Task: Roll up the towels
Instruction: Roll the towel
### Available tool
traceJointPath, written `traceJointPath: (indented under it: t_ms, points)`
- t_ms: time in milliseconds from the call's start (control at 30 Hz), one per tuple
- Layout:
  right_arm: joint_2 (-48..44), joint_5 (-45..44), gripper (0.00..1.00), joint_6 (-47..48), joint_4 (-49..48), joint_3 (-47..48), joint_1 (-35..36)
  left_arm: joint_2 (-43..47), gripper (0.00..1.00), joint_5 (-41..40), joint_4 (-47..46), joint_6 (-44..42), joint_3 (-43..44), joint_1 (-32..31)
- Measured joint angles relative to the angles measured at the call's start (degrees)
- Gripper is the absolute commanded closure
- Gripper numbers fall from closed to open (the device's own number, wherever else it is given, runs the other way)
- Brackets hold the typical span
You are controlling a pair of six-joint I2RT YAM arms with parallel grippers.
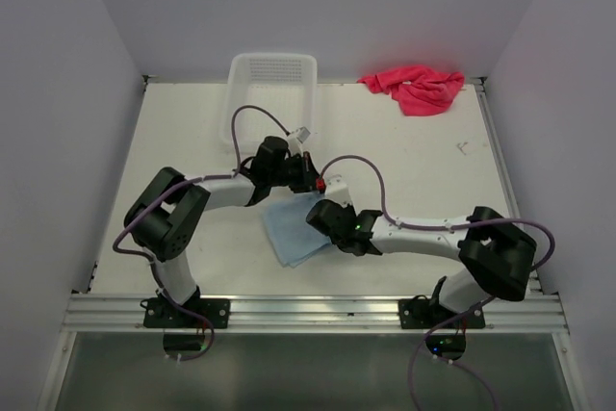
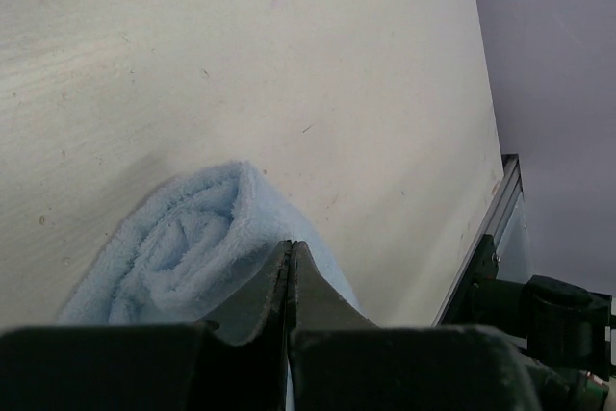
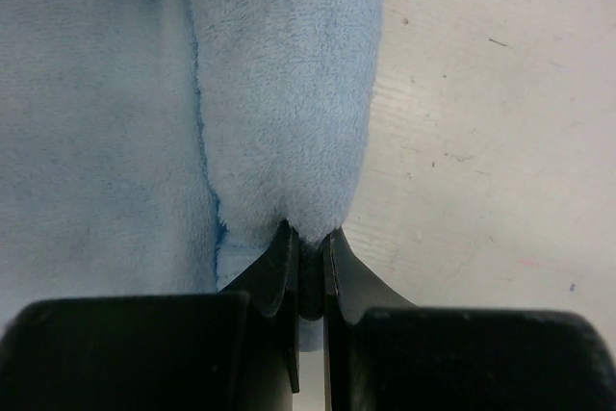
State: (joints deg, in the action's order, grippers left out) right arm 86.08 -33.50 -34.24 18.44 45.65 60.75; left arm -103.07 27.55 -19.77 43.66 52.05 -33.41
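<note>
The light blue towel (image 1: 294, 233) lies on the table between the two arms, partly rolled. In the left wrist view its rolled end (image 2: 188, 243) shows a spiral of cloth. My left gripper (image 2: 290, 245) is shut, its tips pressed against that roll, and it sits at the towel's far edge (image 1: 310, 178). My right gripper (image 3: 308, 236) is shut on a folded edge of the light blue towel (image 3: 279, 93), with cloth pinched between its jaws; it sits over the towel's right side (image 1: 320, 211). The pink-red towel (image 1: 414, 87) lies crumpled at the far right of the table.
A white mesh basket (image 1: 272, 93) stands at the back of the table (image 1: 414, 170), just beyond the left arm. White walls close in the left, back and right sides. An aluminium rail (image 1: 318, 313) runs along the near edge.
</note>
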Motion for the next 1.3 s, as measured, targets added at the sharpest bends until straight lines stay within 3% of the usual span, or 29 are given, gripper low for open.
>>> traceJointPath:
  t_ms: [367, 600, 867, 1000, 1033, 1167, 1300]
  points:
    - [15.06, -18.12, 1.0, -1.03, 14.8, 13.51, 10.69, 3.78, 1.0, -0.37, 0.52, 0.0, -1.18, -0.55]
    - [18.29, -20.0, 1.0, -1.68, 17.86, 16.65, 12.44, 2.82, 1.0, -0.57, -0.37, -0.74, -3.28, -2.47]
    - [17.94, -18.82, 0.85, -2.75, 18.16, 16.7, 12.46, -0.24, 1.0, -0.85, -4.11, -1.2, -8.2, -2.4]
    - [14.6, -15.87, 0.66, -4.11, 18.03, 16.15, 11.96, -0.26, 1.0, -0.24, -6.58, -1.2, -9.75, -2.08]
    - [12.57, -14.75, 0.57, -4.31, 17.25, 15.17, 11.56, -0.26, 1.0, 0.0, -7.04, -1.2, -10.08, -1.92]
    - [-0.79, -7.28, 0.47, -4.37, 12.7, 8.02, 7.89, -0.26, 1.0, 0.46, -8.55, -1.2, -11.06, -1.38]
    - [-13.22, 3.67, 0.44, -4.83, 2.23, -2.16, -0.92, -0.26, 1.0, 0.7, -9.75, -1.18, -11.69, -1.2]
